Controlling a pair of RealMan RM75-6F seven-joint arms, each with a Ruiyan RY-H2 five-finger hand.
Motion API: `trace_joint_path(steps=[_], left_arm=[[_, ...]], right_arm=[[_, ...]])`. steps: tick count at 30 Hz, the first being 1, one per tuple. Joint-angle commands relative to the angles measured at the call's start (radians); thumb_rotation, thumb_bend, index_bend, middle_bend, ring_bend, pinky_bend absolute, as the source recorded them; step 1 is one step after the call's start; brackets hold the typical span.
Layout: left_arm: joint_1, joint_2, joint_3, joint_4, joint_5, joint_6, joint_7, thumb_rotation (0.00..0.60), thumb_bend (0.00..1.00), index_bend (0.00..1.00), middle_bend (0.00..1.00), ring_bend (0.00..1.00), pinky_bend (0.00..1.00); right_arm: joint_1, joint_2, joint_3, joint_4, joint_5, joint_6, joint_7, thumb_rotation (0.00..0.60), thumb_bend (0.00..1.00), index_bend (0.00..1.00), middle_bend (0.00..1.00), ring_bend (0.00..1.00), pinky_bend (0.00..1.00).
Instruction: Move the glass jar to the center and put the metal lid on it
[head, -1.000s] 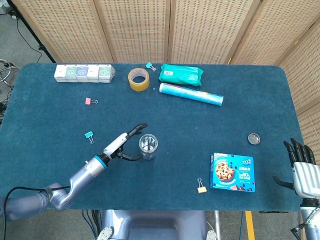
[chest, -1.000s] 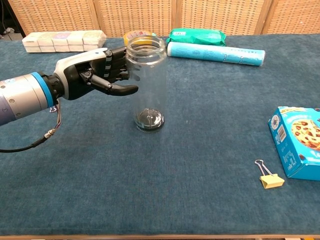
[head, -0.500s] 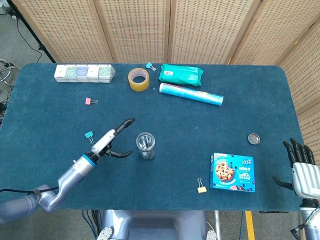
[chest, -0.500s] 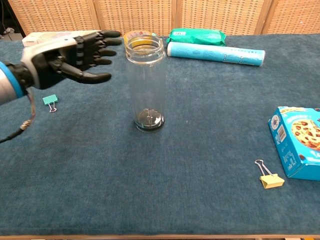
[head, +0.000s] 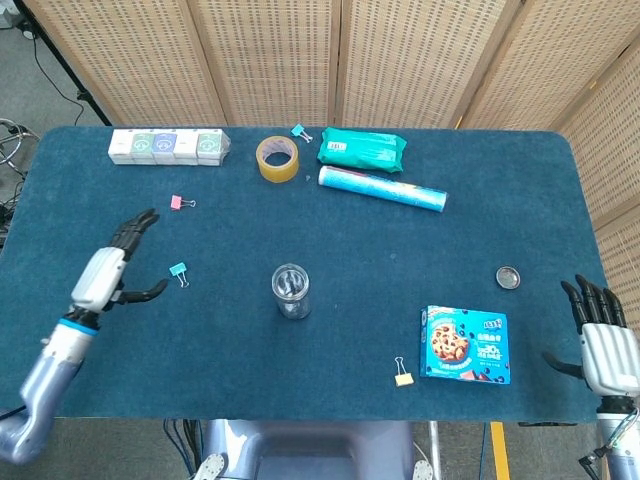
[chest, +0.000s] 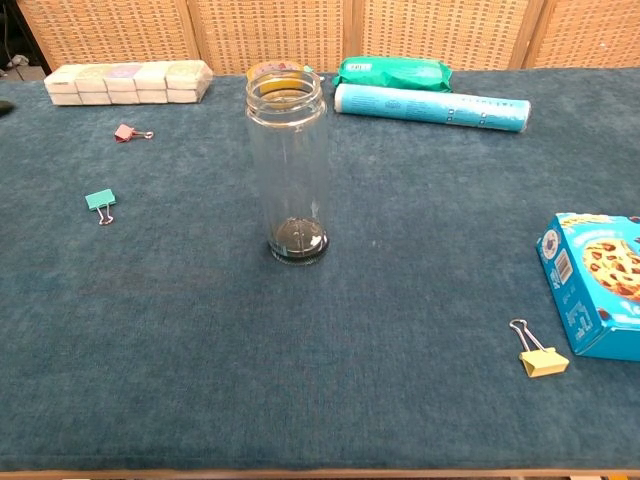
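Blue felt table (head: 300, 230), wicker screens (head: 300, 60)

The glass jar (head: 291, 291) stands upright near the middle of the blue table, clear, tall, round and open-mouthed, with a threaded neck and a dark base seen through its wall in the chest view (chest: 291, 160). The metal lid (head: 508, 277), a small grey disc, lies apparently flat on the cloth well to the jar's right, apart from it.

Head view looks down; chest view low; both share the jar (head: 291, 290).
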Motion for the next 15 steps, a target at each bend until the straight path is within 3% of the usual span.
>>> trace_joint_path(steps=[1,10,15], left_arm=[[0.100,0.102,0.023,-0.105,-0.055,0.077,0.133,0.600,0.28,0.00,0.00,0.00,0.00],[0.210,0.182,0.045,-0.242,-0.040,0.190,0.319,0.600,0.28,0.00,0.00,0.00,0.00],[0.231,0.208,0.038,-0.291,-0.055,0.187,0.370,0.600,0.28,0.00,0.00,0.00,0.00]], right_arm=[[0.015,0.000,0.005,0.006,-0.002,-0.020,0.008,0.600,0.00,0.00,0.00,0.00,0.00],[0.133,0.026,0.050,0.049,0.050,-0.205,0.062,0.600,0.00,0.05,0.00,0.00,0.00],[0.219,0.017,0.080,0.096,0.097,-0.328,0.053,0.600,0.00,0.11,0.00,0.00,0.00]])
